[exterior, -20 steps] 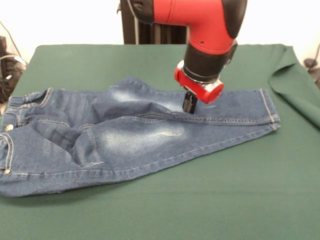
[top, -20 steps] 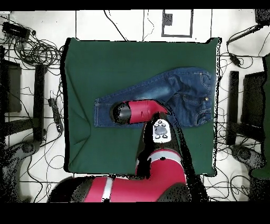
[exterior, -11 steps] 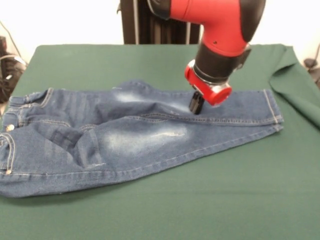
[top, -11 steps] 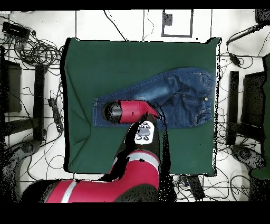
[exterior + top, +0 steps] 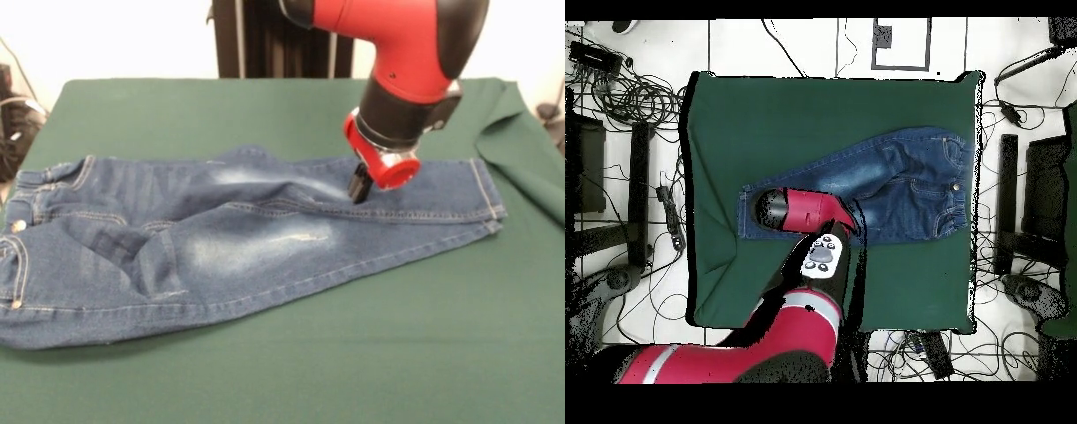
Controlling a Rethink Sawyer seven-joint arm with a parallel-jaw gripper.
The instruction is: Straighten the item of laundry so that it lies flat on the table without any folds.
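The item of laundry (image 5: 221, 243), a small pair of blue jeans, lies across the green table (image 5: 265, 115) with its waist at the left and cuffs at the right. A raised crease runs along the upper leg, and a fold sits near the crotch. My gripper (image 5: 357, 188) comes down onto the upper leg not far from the cuff, its black fingers shut together on the denim. In the overhead view the jeans (image 5: 905, 175) stretch across the table (image 5: 815, 110), and the red wrist (image 5: 790, 208) hides the fingers.
The green cloth is bunched into a flap at the table's right corner (image 5: 521, 146). Cables and equipment (image 5: 625, 90) lie on the floor round the table. A dark post (image 5: 265, 40) stands behind the far edge.
The gripper has moved right along the leg toward the cuff, and the cuff end has slid right with it. The upper leg looks more stretched out.
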